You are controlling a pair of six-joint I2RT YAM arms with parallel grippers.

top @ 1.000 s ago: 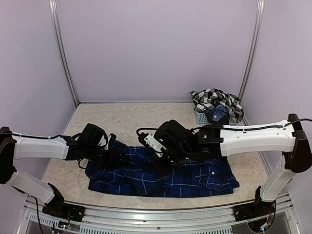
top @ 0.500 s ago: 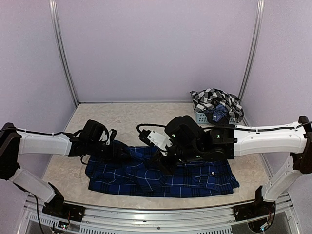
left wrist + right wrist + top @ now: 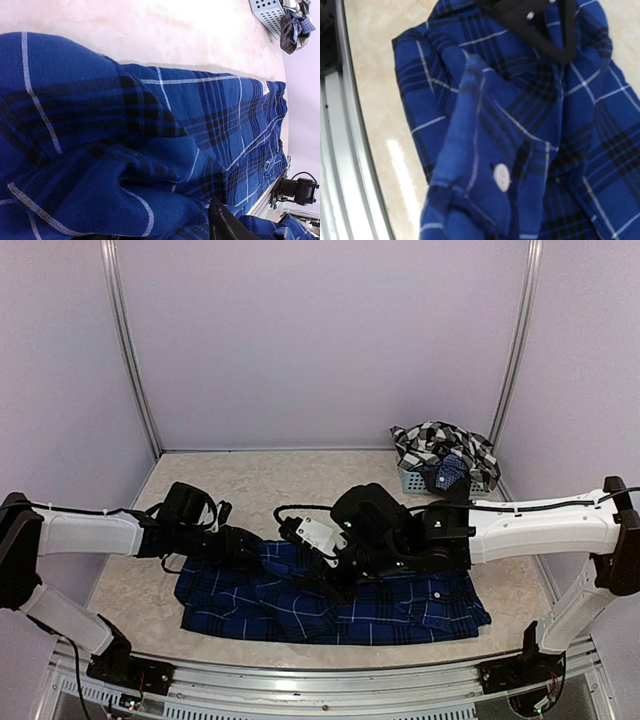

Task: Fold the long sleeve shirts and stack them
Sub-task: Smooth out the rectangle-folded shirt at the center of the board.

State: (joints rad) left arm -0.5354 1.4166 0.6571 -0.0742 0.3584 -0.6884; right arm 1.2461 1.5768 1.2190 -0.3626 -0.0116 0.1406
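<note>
The navy blue shirt point(image 3: 400, 605) with thin white lines lies spread along the near edge of the table. Its cloth fills the left wrist view point(image 3: 200, 110). My left gripper point(image 3: 243, 545) rests low on the shirt's left end. A bunched fold lies between its fingers point(image 3: 226, 226), which stand apart. My right gripper point(image 3: 322, 578) is shut over the shirt's middle, holding up a cuff with a white button point(image 3: 501, 176); its fingers are hidden behind the cloth. The black-and-white checked shirt point(image 3: 440, 443) is heaped on the basket at the back right.
The grey-blue mesh basket point(image 3: 410, 480) stands at the back right corner, also visible in the left wrist view point(image 3: 267, 12). A metal rail point(image 3: 330, 672) runs along the table's near edge. Bare marbled tabletop point(image 3: 280, 480) lies behind the shirt.
My left gripper's fingers have drawn closer together around the fold and crept slightly toward the back. The right arm has shifted a little over the shirt with the cuff still held.
</note>
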